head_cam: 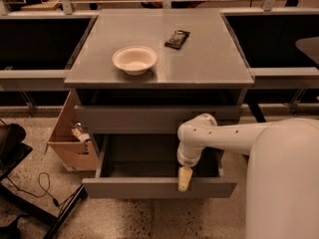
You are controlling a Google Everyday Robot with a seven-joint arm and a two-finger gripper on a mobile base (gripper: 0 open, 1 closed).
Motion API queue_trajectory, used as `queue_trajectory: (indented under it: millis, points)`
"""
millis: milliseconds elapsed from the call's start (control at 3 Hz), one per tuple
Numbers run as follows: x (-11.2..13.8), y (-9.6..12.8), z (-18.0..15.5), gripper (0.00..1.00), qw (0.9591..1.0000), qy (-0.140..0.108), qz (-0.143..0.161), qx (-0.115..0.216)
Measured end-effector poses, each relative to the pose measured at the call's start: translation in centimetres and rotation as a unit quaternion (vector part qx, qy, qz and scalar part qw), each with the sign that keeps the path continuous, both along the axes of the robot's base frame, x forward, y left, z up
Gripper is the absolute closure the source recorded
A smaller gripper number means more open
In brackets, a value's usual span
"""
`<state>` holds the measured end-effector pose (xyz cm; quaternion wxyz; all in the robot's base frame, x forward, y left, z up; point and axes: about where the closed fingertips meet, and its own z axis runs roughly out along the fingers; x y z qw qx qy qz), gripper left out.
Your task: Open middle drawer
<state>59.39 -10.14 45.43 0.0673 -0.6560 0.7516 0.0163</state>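
Observation:
The grey cabinet (159,63) stands in the middle of the camera view. Its uppermost drawer is partly open. The middle drawer (149,188) below it is pulled well out towards me and shows its plain grey, empty box interior (144,158). The lowest drawer front is hidden beneath it. My gripper (184,179) points down from the white arm (234,133) and sits at the top edge of the middle drawer's front panel, right of its centre.
A cream bowl (134,59) and a black packet (177,39) lie on the cabinet top. An open cardboard box (70,138) stands on the floor left of the cabinet. Black cables and a stand (45,198) are at lower left. Dark counters flank both sides.

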Motion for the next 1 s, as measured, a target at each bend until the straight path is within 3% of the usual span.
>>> queue_trajectory:
  millis: [333,667,1000]
  points:
    - [-3.8,-0.1,-1.9,0.0,0.9992,0.038,-0.012,0.009]
    - [-8.1,0.7,-2.7,0.19,0.9969,0.075,-0.02,0.007]
    - [-14.6,1.6,-1.7,0.5,0.9911,0.127,-0.029,-0.026]
